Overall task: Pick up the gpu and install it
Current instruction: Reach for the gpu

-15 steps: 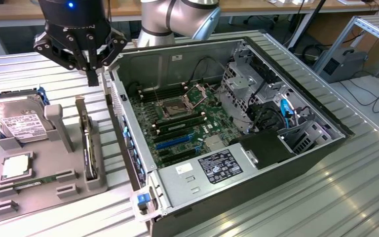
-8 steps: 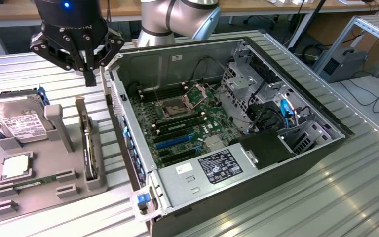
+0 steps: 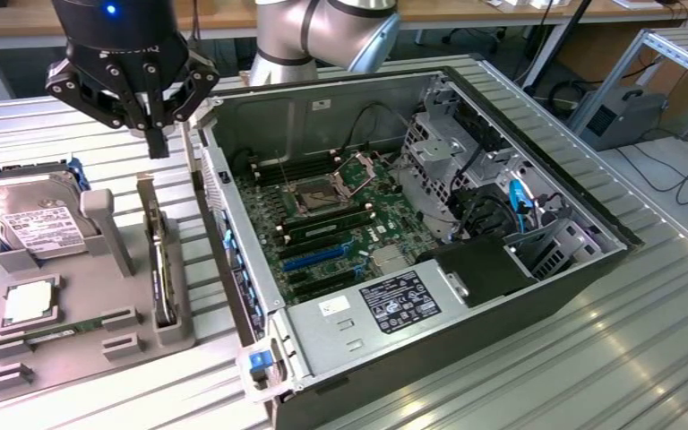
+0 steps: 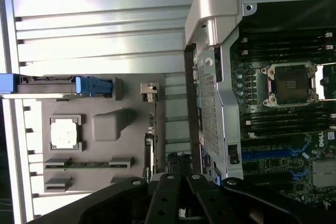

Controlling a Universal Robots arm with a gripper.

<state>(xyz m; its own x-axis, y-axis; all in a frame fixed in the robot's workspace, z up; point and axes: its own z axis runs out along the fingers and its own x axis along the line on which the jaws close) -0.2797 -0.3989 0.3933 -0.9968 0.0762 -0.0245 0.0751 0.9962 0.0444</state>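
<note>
Wrist view puts the claw [image 4: 179,167] nearest the lens, its dark fingers pressed together with nothing between them. Just past the tips stands the gpu [image 4: 152,135], seen edge-on as a thin dark strip with a pale bracket at one end, slotted upright in the grey holder [image 4: 105,124].

In the exterior view the holder [image 3: 105,354] sits on the ribbed metal worktop [image 3: 583,376], just beside the open computer case [image 3: 464,358]. The gpu [image 3: 155,260] rises from its slot, and the claw [image 3: 157,134] hangs above the card's far end, apart from it (no contact is visible).

The card looks light and stiff, but it is probably fragile, with small parts on its faces. The exposed upper edge seems the sensible place to take hold, pinching the two flat faces near the middle, clear of the contacts down in the slot. A thin board gripped off-centre could tilt.
</note>
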